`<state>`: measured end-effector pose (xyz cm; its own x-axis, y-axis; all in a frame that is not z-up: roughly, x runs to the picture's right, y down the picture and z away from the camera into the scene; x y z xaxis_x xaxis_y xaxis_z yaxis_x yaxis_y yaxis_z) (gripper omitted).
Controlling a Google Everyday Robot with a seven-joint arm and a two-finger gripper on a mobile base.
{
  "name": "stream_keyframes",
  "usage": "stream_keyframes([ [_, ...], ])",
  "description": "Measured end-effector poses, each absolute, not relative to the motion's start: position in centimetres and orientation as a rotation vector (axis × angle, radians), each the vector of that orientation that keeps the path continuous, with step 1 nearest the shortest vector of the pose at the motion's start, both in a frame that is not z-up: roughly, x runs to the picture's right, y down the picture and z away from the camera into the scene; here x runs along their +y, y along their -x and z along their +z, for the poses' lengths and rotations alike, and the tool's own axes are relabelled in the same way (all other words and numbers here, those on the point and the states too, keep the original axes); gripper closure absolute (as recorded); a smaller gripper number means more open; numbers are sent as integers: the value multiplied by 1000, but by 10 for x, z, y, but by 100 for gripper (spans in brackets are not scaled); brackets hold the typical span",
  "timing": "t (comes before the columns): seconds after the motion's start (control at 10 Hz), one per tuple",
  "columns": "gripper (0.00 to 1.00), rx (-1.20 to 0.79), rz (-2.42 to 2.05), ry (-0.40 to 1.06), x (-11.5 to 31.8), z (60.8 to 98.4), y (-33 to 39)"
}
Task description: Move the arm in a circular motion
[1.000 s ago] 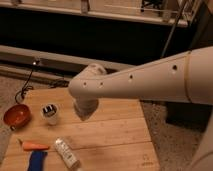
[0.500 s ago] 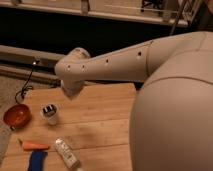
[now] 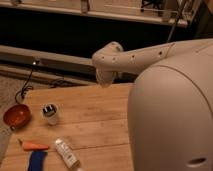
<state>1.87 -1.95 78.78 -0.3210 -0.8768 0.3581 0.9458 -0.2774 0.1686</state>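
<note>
One huge rounded shell of the arm (image 3: 172,115) fills the near right. It blocks the right part of the wooden table (image 3: 100,125).

Five small things sit at the table's near-left end:
- Blue item (image 3: 36,161) at the front edge, cut off by the frame.
- Orange carrot-like piece (image 3: 34,146) just behind it; can't tell if they touch.
- White bottle (image 3: 66,153) on its side, just right of both, lying diagonally.
- White cup (image 3: 50,114) further back, upright, something dark in it.
- Orange-red bowl (image 3: 17,116) left of the cup at the table's left edge, apart from it.

Past those, the arm's thinner tube, dotted with dark screw holes, runs from upper right leftwards to a rounded joint, then bends down. The gripper (image 3: 105,81) is at that downturned tip, over the table's far edge. It is well apart from all five items, up and right of the cup. Can't tell whether it is wide or narrow.

Behind it, a black cable (image 3: 25,87) lies on the floor far left. A pale ledge (image 3: 45,55) runs along the back, with a dark band beyond it.
</note>
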Motion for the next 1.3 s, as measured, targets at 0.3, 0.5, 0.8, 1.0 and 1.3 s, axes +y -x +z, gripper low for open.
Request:
stream_keyframes([
  [0.3, 100, -426, -1742, 421, 47, 779, -86],
  [0.5, 100, -476, -1760, 481, 97, 751, -85],
  [0.8, 100, -608, -1872, 425, 161, 694, -18],
  [1.0, 100, -633, -1977, 347, 168, 670, 30],
  [1.3, 100, -602, -2164, 155, 130, 641, 125],
])
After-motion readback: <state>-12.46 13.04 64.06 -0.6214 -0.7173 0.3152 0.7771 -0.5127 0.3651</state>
